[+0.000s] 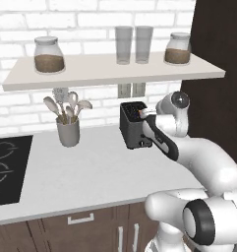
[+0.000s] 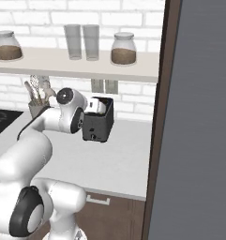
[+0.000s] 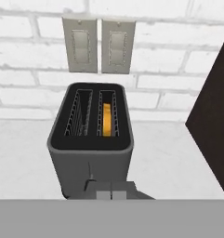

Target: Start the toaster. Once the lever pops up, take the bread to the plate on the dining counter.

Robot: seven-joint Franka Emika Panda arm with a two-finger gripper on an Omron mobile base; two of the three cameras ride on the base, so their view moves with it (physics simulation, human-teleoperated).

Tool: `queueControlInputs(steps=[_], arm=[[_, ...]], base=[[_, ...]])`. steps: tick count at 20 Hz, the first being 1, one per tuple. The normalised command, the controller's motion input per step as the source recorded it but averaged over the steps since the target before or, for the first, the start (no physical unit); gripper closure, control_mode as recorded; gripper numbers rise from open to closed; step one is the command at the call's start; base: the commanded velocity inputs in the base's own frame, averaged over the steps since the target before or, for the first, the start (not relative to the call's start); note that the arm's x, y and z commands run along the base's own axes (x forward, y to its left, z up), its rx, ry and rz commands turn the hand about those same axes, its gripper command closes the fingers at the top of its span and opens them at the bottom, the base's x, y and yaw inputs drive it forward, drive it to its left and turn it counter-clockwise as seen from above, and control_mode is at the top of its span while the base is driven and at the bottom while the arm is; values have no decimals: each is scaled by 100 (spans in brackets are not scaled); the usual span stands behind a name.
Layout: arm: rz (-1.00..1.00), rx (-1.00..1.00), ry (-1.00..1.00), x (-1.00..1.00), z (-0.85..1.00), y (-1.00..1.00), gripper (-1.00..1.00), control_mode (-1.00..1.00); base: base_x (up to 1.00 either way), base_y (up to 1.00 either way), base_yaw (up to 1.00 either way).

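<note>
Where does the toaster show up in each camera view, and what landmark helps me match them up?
Left base view: the toaster stands right of centre on the worktop, beside the arm's wrist.
Right base view: it stands left of centre, next to the white arm.
Hand view: it sits centre-left, seen from above, slots showing.
Shared landmark: the pair of wall outlets directly behind it.

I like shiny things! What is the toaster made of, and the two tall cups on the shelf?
The toaster looks like dark grey metal or plastic, matt rather than shiny: its sides show no reflections. The two tall cups look like clear glass, since the brick wall shows faintly through them.
</note>
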Motion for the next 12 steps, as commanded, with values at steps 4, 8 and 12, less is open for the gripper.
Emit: queueControlInputs(steps=[4,8,12], arm=[[0,0,0,25,0,0,100,-100],[0,0,0,24,0,0,100,-100],[2,0,0,21,0,0,100,-100]], base=[[0,0,0],[0,0,0],[0,0,0]])
